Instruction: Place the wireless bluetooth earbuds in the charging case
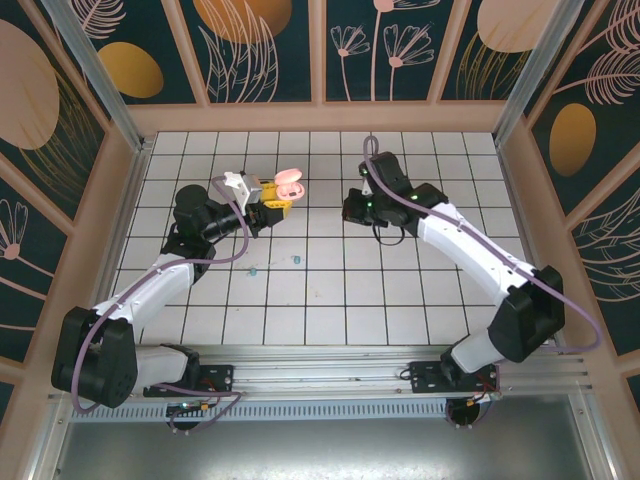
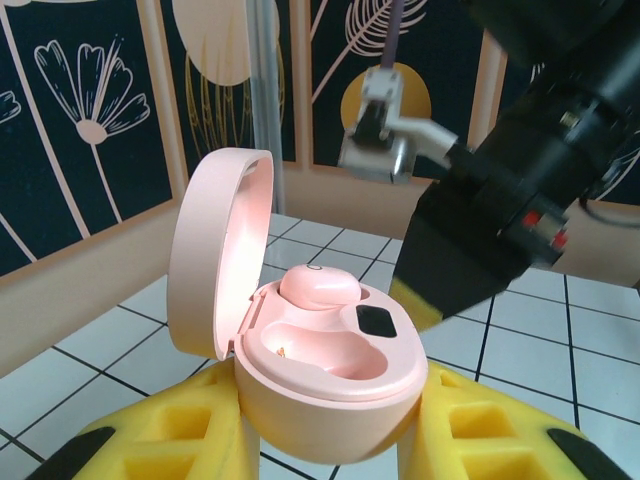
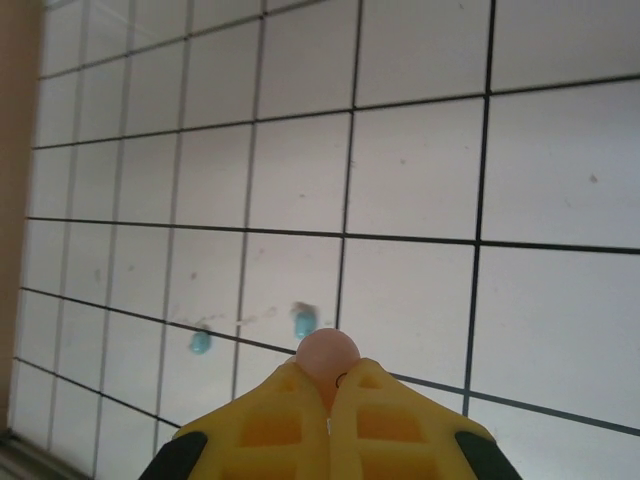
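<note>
My left gripper (image 2: 330, 430) is shut on an open pale pink charging case (image 2: 330, 375), held above the tiles with its lid (image 2: 215, 250) up. One pink earbud (image 2: 318, 287) sits in the far slot, and the near slot (image 2: 325, 350) is bare. My right gripper (image 3: 331, 385) is shut on a second pink earbud (image 3: 331, 355), pinched at the yellow fingertips. In the top view the right gripper (image 1: 357, 207) hovers just right of the case (image 1: 288, 185). Two teal blobs (image 3: 200, 342) (image 3: 302, 322) lie on the tiles below.
The right arm's black and yellow finger (image 2: 445, 285) looms close beside the case. The teal blobs (image 1: 252, 270) (image 1: 297, 260) rest near the middle of the white tiled floor (image 1: 400, 290). Wooden walls (image 1: 320, 118) enclose the floor.
</note>
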Controlling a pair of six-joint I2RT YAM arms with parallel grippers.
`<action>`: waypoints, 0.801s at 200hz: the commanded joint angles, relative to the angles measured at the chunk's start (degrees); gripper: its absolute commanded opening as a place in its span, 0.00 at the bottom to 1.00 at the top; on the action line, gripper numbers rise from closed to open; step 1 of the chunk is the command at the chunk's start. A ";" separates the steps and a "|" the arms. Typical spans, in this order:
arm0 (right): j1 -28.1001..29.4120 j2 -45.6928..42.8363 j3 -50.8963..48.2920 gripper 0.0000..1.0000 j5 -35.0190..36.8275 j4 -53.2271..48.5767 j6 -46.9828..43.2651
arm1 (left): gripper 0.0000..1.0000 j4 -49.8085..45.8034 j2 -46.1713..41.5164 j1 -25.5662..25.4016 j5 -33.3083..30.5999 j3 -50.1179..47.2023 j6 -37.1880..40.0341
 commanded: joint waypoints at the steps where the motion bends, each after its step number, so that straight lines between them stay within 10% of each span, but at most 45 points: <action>1: 0.25 -4.04 3.89 0.01 -2.66 -2.43 -2.69 | 0.15 2.58 0.44 0.07 -0.45 0.05 0.52; 160: 10.46 6.23 23.40 0.01 -4.57 -5.08 -9.30 | 0.15 2.80 0.26 -0.19 -2.02 -1.63 2.93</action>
